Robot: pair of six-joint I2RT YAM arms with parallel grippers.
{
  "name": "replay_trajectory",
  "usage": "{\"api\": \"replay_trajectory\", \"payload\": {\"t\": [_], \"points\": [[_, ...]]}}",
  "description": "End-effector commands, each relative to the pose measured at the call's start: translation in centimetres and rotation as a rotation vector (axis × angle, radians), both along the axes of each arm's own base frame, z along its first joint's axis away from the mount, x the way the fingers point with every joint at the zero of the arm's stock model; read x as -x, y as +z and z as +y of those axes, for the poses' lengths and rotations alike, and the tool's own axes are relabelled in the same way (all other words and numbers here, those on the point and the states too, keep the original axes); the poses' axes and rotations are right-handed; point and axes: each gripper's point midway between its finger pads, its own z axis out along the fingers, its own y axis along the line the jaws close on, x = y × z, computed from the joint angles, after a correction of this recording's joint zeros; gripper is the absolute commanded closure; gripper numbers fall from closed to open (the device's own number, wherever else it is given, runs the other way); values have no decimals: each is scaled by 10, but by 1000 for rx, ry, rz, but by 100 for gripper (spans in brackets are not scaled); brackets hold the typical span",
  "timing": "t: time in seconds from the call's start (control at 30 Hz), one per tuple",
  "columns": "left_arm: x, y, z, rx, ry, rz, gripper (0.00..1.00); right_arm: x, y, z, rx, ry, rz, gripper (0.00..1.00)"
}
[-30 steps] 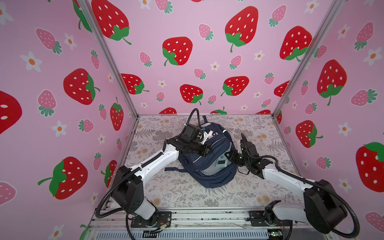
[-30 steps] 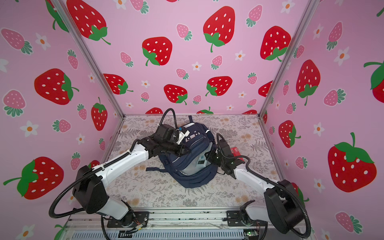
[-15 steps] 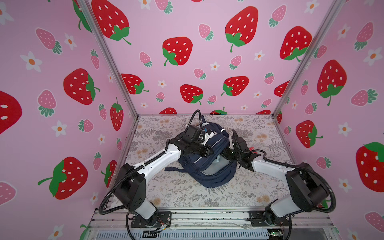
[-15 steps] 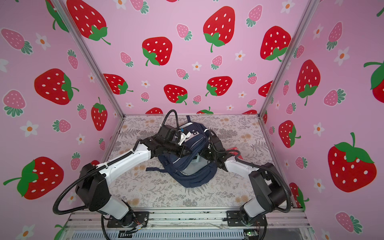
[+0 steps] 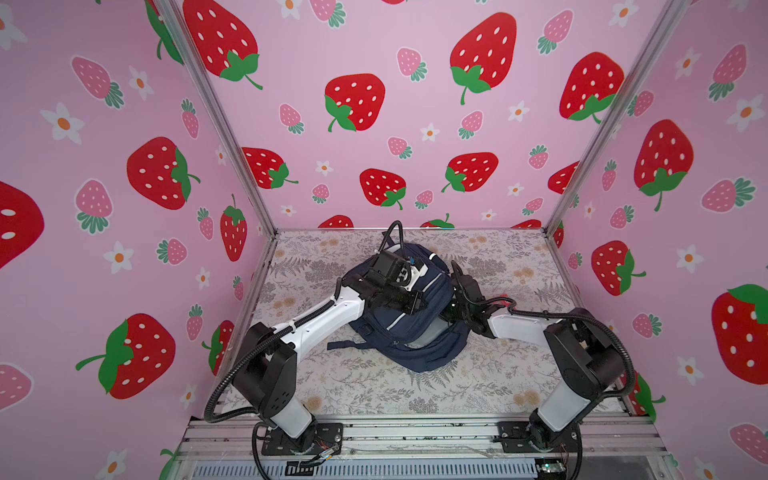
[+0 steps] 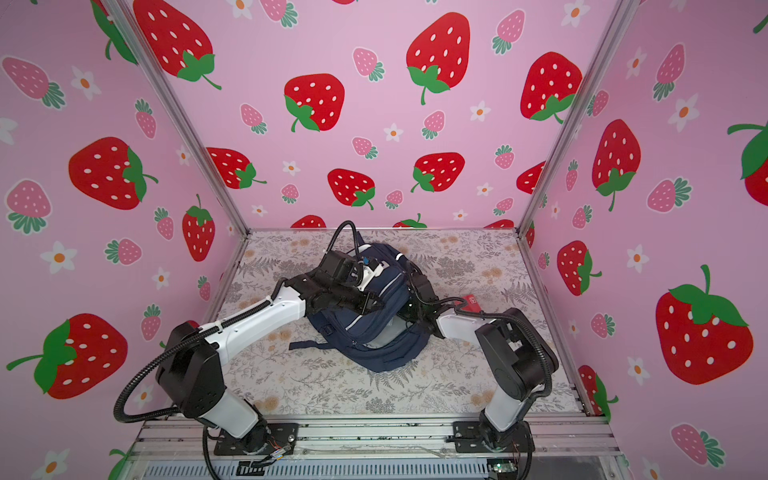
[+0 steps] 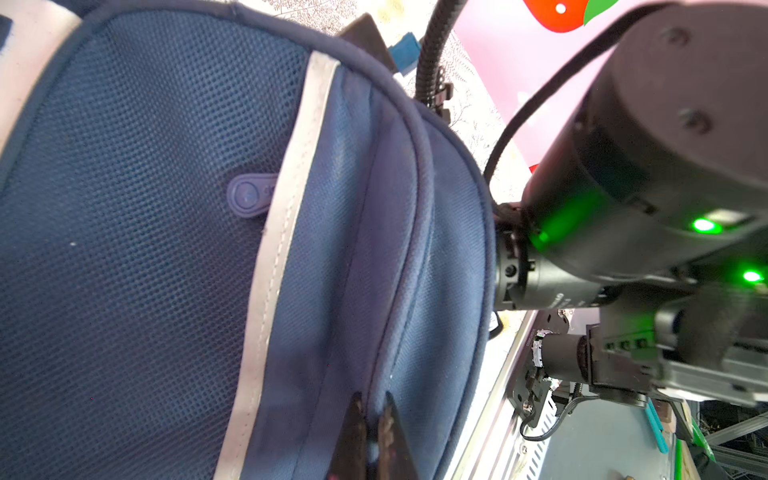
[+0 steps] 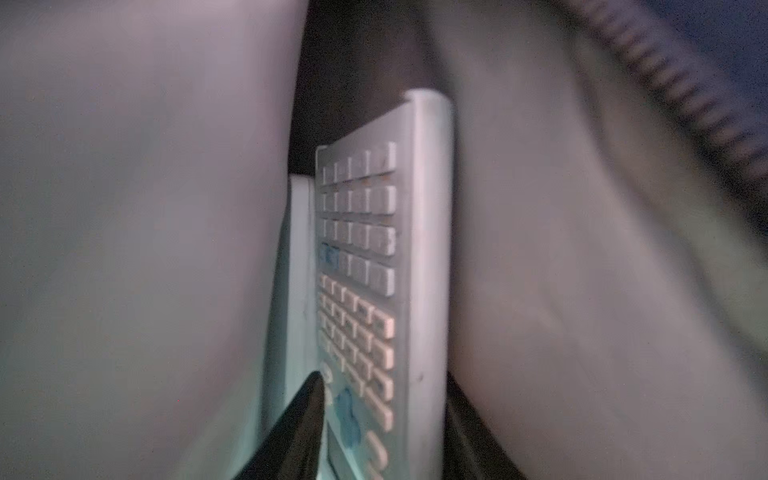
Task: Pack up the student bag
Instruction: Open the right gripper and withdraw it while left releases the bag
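Two grippers work on one student bag (image 5: 419, 340), which lies slumped near the middle of the floral surface (image 5: 374, 386), its mouth turned toward the right arm. We see the left gripper (image 7: 372, 432) with its jaws drawn together on a fold of navy cloth beside the silver stripe (image 7: 286, 249), holding the upper panel raised so that the mouth gapes. The right gripper (image 8: 382, 424) is inside the bag, between grey lining walls (image 8: 145, 208). Its jaws straddle a pale calculator (image 8: 428, 249) standing on edge; we cannot tell whether they press on it or not. A small red item (image 6: 471, 302) lies on the surface behind the right arm.

We judge the bag soft and limp: it folds wherever unsupported and would likely sag shut if the cloth were released. The best holds are the piped seam by the zip or the strap (image 5: 345, 345), where cloth bunches into a firm pinch; broad panels would slip. The calculator looks rigid, light and smooth, best taken across its narrow sides.
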Motion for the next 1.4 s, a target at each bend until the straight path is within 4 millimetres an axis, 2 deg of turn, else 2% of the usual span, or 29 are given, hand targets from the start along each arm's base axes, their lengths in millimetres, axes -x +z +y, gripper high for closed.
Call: {"api": "replay_trajectory", "payload": {"t": [0.0,0.07,0.17,0.23,0.37,0.53,0.57,0.6,0.67,0.77,0.83,0.97,1.1,1.2,1.27,1.37], "points": [[-5,13,-4,6,9,-28,100,1,17,-33,138,-83,-52,49],[-7,13,-2,-1,27,-24,100,4,25,-55,206,-130,-71,43],[-9,11,0,-9,38,-24,100,13,34,-96,333,-223,-80,41],[-11,9,2,-17,56,-25,100,21,43,-116,371,-265,-95,41],[-9,7,-5,8,41,3,100,39,69,-135,326,-294,-165,42],[-9,-4,-12,7,47,28,98,64,76,-158,346,-298,-172,45],[-8,-7,-13,6,41,35,93,68,76,-162,352,-295,-171,46],[-7,-8,-15,3,38,39,83,74,82,-164,334,-291,-186,47],[-6,-9,-16,-9,34,34,69,82,86,-164,315,-266,-205,48],[-9,0,-8,-62,80,-14,58,94,93,-161,277,-221,-246,48],[-14,14,8,-89,157,-70,47,101,94,-159,265,-200,-263,50],[-16,41,54,-111,369,-143,34,110,96,-152,232,-183,-275,53],[0,42,99,-138,480,-110,24,117,103,-138,224,-135,-297,52],[17,26,119,-138,522,-10,23,119,105,-129,271,-87,-299,52],[29,15,117,-77,515,65,27,120,109,-121,303,-57,-309,52],[39,-3,111,3,531,147,40,119,115,-110,333,-23,-334,52]]}}
